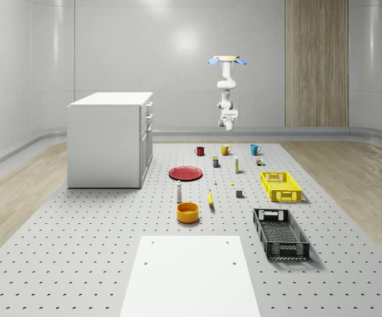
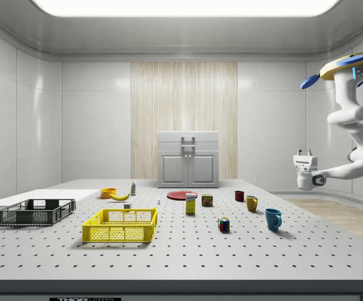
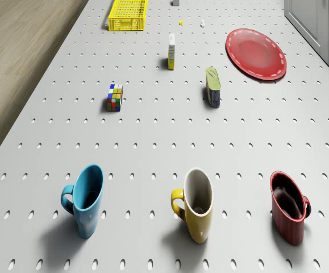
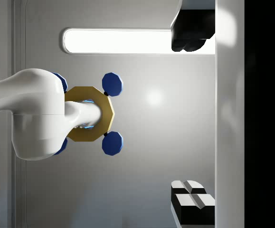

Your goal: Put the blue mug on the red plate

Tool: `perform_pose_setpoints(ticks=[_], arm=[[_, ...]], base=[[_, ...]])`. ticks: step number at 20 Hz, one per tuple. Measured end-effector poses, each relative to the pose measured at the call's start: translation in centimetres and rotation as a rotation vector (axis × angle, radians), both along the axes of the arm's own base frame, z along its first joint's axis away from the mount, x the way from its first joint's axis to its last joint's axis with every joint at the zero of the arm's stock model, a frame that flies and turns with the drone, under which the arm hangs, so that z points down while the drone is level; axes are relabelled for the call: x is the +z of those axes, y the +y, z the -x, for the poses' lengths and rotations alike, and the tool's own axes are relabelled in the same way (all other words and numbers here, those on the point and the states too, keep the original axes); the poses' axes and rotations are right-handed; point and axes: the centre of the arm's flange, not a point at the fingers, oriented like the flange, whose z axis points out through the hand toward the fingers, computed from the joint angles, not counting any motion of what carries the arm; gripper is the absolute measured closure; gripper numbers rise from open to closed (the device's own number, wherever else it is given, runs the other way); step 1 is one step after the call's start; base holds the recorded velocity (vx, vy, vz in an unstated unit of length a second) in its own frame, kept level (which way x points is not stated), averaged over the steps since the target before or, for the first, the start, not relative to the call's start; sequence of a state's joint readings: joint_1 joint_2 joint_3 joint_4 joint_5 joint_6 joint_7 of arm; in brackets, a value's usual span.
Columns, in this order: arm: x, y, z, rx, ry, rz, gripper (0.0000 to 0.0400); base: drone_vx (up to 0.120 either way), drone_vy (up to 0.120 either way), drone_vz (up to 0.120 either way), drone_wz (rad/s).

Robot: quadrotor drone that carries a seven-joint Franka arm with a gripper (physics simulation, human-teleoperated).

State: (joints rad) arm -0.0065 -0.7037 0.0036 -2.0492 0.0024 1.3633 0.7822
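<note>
My drone (image 2: 347,65) hovers high above the far edge of the bench (image 1: 98,251), beyond the row of three mugs. My arm hangs below it and bends back, so the end effector (image 2: 304,152) points upward, well above the bench and touching nothing. In the wrist view its two fingers (image 4: 194,202) stand wide apart with nothing between them: open and empty.

The blue mug (image 3: 86,199) stands upright on the bench at one end of the mug row, with the yellow mug (image 3: 195,204) in the middle and the red mug (image 3: 289,207) at the other end. The red plate (image 3: 255,53) lies flat on the bench well apart from the blue mug, nearer the red mug's side and close to the white cabinet (image 1: 111,139). Between the blue mug and the red plate lie a Rubik's cube (image 3: 115,97) and a tin can (image 3: 212,86). The red plate carries nothing.
</note>
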Motion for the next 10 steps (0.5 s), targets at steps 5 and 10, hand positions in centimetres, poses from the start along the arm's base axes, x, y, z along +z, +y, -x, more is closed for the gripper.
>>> perform_pose_setpoints(ticks=[5,10], arm=[[0.23,0.0,0.01,0.0,-0.004,0.0,0.0],[0.3,0.01,0.04,0.0,-0.008,0.0,0.0]], base=[[0.0,0.0,0.0,0.0],[0.0,0.0,0.0,0.0]])
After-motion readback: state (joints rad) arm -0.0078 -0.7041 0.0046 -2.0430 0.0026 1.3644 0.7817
